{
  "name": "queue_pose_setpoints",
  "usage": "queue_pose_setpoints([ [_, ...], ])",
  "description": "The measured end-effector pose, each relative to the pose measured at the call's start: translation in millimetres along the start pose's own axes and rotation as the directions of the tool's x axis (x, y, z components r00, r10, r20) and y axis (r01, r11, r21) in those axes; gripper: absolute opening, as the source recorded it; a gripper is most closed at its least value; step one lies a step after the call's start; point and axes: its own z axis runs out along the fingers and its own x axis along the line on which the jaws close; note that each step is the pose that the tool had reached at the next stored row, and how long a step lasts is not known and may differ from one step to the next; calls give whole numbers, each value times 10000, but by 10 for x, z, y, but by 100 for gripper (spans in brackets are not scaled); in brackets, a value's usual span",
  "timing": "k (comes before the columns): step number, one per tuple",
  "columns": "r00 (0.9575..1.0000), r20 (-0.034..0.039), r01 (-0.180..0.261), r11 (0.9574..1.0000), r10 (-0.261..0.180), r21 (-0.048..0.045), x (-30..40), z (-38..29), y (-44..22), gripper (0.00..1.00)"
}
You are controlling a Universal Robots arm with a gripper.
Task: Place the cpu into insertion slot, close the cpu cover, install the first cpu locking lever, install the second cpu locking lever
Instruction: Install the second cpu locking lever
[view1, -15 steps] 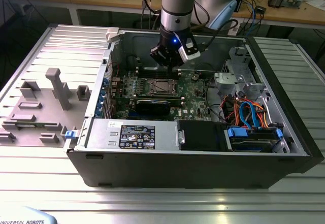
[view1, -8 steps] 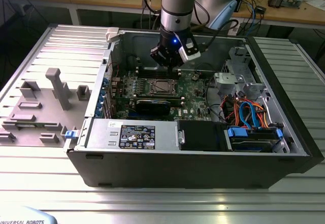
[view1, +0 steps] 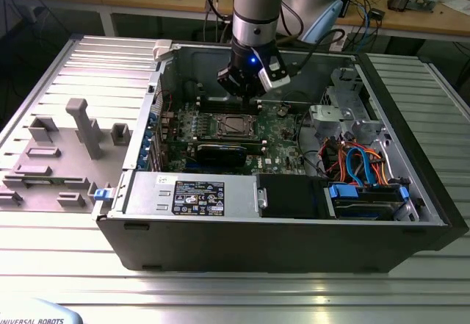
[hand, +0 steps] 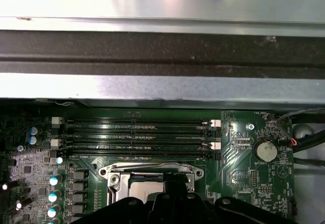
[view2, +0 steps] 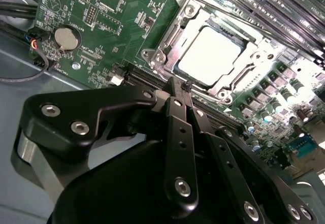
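While hanging just above the insertion slot, gripper with fingers pressed together, pinching nothing; cpu lying flat inside that slot, cpu cover closed down around it

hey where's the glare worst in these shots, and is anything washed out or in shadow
In the second wrist view the cpu top is blown out to near white, as are the components beyond it; the gripper sits dark in the foreground. In the first wrist view the case wall reflects brightly, with a dark band above. The exterior view is evenly lit, the case interior dimmer.
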Motion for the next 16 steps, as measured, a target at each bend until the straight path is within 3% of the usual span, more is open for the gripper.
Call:
queue_pose_setpoints([
  [16, 10000, 1, -3, 10000, 3, 0, 1, -2, -48, 11],
])
